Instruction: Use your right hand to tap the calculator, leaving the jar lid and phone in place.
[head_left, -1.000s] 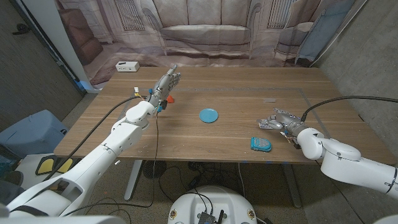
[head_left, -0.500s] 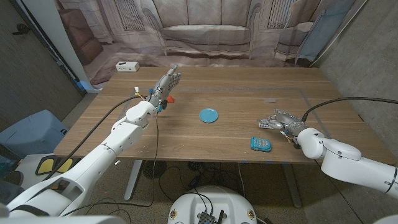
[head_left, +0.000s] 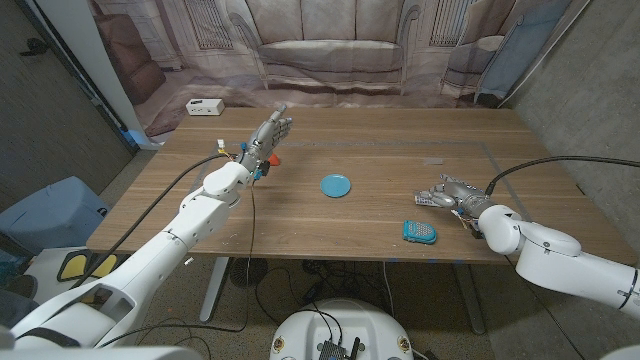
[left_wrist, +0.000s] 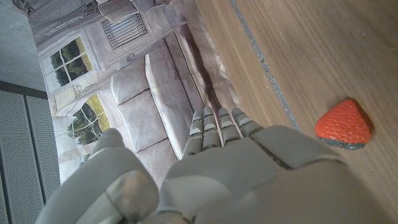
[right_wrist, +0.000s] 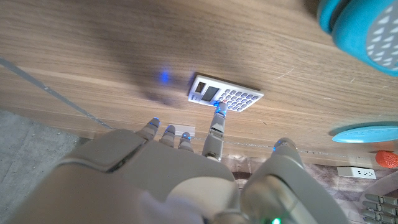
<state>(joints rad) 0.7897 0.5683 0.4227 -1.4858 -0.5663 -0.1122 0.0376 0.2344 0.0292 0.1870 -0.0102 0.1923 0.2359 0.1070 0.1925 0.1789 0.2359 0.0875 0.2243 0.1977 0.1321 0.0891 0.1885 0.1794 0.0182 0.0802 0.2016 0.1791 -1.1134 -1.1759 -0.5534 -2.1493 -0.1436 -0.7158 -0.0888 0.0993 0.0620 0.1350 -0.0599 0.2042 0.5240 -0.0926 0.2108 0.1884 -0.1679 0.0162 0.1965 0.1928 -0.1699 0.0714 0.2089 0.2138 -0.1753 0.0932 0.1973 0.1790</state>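
While the calculator (right_wrist: 224, 96) lies on the tabletop (head_left: 380, 215) right of the middle, the right robot hand (head_left: 447, 194) touches it with one extended fingertip (right_wrist: 218, 114), holding nothing. The blue jar lid (head_left: 336, 185) sits mid-table; the phone (head_left: 420, 231) lies near the front edge.

- Wooden table (head_left: 360, 150); backdrop printed with a sofa behind it.
- Left hand (head_left: 268, 135) far left, fingers extended, holding nothing; small red object (head_left: 274, 158) just beside it.
- Blue jar lid (head_left: 336, 185) mid-table.
- Right hand (head_left: 450, 194) right side, over the calculator (head_left: 428, 199).
- Teal phone (head_left: 420, 231) near edge.
- White power strip (head_left: 204, 107) far left.
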